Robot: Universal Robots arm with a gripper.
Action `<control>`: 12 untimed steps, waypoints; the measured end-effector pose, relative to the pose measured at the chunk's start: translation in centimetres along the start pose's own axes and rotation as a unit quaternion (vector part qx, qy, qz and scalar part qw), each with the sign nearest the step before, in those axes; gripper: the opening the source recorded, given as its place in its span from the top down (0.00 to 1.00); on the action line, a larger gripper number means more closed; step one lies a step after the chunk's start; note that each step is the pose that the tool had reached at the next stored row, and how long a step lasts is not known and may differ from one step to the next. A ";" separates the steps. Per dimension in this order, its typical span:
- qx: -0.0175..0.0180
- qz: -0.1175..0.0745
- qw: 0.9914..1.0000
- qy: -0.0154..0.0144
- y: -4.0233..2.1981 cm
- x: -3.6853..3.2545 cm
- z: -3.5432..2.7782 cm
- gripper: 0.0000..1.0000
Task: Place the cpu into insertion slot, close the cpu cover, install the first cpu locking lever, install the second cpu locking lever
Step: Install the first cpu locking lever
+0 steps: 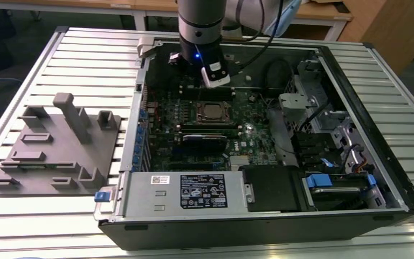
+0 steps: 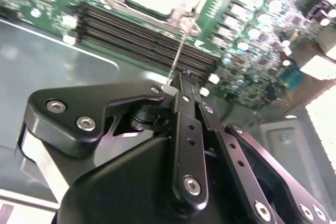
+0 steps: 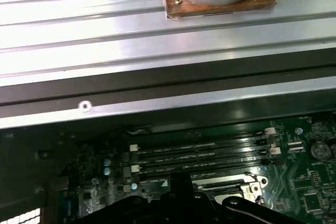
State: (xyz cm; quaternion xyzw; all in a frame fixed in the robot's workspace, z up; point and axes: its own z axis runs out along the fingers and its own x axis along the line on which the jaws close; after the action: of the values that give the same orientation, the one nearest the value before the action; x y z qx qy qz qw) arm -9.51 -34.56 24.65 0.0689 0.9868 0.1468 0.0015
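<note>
Inside the open computer case, the cpu [image 1: 213, 112] lies in the insertion slot with its silver-tan top showing. The dark cpu cover [image 1: 214, 103] lies flat around it as a frame. My gripper [image 1: 215, 81] hangs just past the slot's far side, over the long memory slots [image 2: 142, 38]. In the second wrist view the black fingers [image 2: 185, 108] are pressed together, so the gripper [image 2: 180, 85] is shut. A thin metal locking lever [image 2: 177, 51] runs from the socket's edge to the fingertips and touches their side. It is not pinched.
A grey moulded fixture [image 1: 56, 148] rests on the slatted table [image 1: 92, 48] at the exterior view's left. The case walls [image 1: 365, 113], a power supply [image 1: 192, 191] and drive bays with blue tabs [image 1: 333, 181] surround the motherboard. A black card [image 1: 205, 139] sits just in front of the socket.
</note>
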 end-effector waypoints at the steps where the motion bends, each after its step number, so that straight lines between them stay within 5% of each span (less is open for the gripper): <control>1: 0.000 0.000 1.000 0.000 0.05 -0.33 0.01 0.90; 6: 0.001 0.001 1.000 0.001 0.22 -1.63 0.04 0.90; 12: 0.001 0.001 1.000 0.001 0.25 -1.84 0.05 0.90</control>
State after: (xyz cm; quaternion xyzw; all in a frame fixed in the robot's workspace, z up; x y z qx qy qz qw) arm -7.65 -34.56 24.64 0.0696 0.9869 0.1455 0.0006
